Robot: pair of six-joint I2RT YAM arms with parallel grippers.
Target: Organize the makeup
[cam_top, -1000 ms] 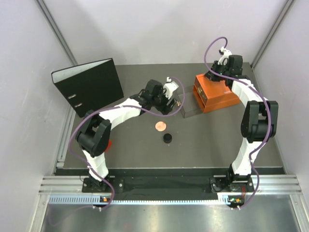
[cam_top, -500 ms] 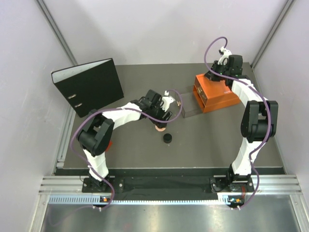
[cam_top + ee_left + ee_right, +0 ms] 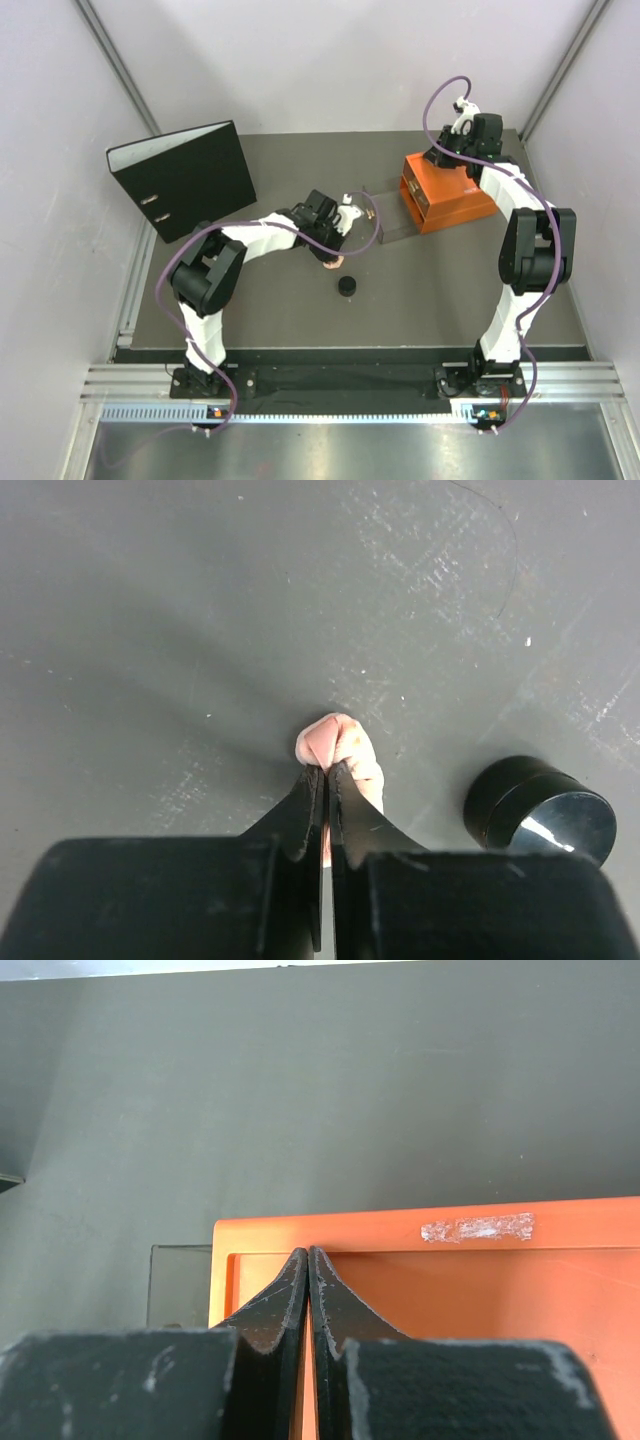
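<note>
The round pink-tan powder puff looks squashed, pinched at its near edge between the tips of my left gripper (image 3: 327,770), which is shut on it low over the dark mat. In the top view only a pink sliver of the puff (image 3: 330,263) shows under the left gripper (image 3: 333,255). A small black round jar (image 3: 535,810) stands just right of it, also seen in the top view (image 3: 347,286). My right gripper (image 3: 308,1252) is shut, holding nothing, and hovers over the back of the orange box (image 3: 450,1290).
The orange wooden box (image 3: 450,200) sits at the back right, with a clear drawer-like tray (image 3: 395,225) sticking out to its left. A black ring binder (image 3: 185,175) stands at the back left. Side walls close in the mat.
My left gripper has swung from near the clear tray toward the front, come down over the pink-tan powder puff and closed on it. The right arm has not moved.
</note>
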